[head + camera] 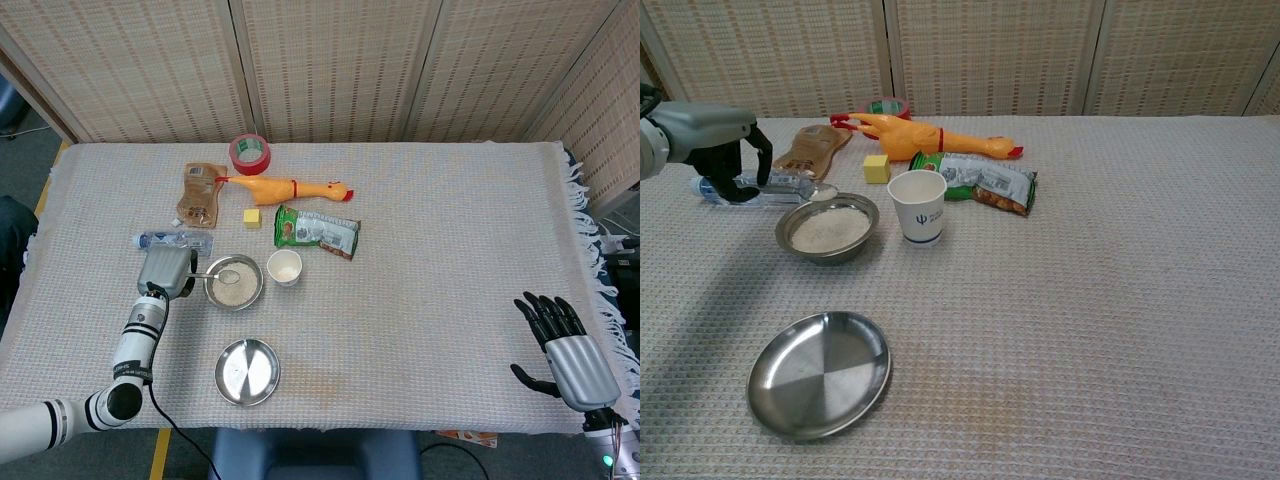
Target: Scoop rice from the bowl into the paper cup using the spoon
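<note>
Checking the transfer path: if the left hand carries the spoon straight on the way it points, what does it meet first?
Probably the white paper cup. The left hand holds the metal spoon over the steel rice bowl, pointing towards the cup. Height clearance over the rim is unclear.

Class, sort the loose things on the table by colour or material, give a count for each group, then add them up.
Metal: 3, the bowl, spoon, empty plate
Yellow or orange: 2, rubber chicken, small block
Red: 1, tape roll
Green: 1, snack packet
Brown: 1, pouch
White: 1, paper cup
Clear: 1, water bottle
Total: 10
</note>
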Robot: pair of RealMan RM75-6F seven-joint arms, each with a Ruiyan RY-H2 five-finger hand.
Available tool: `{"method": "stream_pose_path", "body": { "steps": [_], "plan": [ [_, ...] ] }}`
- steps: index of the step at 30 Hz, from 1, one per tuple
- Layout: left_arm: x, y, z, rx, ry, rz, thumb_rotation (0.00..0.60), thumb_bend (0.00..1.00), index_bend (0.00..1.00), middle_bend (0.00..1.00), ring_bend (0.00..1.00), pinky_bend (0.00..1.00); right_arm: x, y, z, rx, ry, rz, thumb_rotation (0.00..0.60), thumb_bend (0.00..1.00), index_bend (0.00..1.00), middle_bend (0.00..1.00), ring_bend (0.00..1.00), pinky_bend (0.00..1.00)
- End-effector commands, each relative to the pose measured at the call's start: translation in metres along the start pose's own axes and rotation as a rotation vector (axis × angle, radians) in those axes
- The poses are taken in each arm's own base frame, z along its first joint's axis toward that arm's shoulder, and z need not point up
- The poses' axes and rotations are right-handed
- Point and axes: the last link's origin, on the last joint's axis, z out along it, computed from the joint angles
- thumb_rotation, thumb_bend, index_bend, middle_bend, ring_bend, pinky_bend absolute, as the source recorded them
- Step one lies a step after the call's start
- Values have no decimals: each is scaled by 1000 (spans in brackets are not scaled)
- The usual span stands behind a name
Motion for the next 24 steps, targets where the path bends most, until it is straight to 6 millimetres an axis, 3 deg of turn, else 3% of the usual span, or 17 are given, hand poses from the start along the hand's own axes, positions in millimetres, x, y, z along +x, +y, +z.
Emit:
{"method": "stream_pose_path", "body": {
  "steps": [1,10,24],
  "plan": [
    [11,10,2,-2,13,4,600,400,708,1000,1000,1000,0,0,0,2,-2,0,529,150,0,0,0,0],
    [33,39,8,-12,36,12,600,400,708,1000,1000,1000,0,1,1,-4,-8,2,528,149,0,0,0,0],
    [32,73,26,-15,44,52,600,400,708,1000,1000,1000,1,6,5,-18,-12,6,528,149,0,0,0,0]
  ]
}}
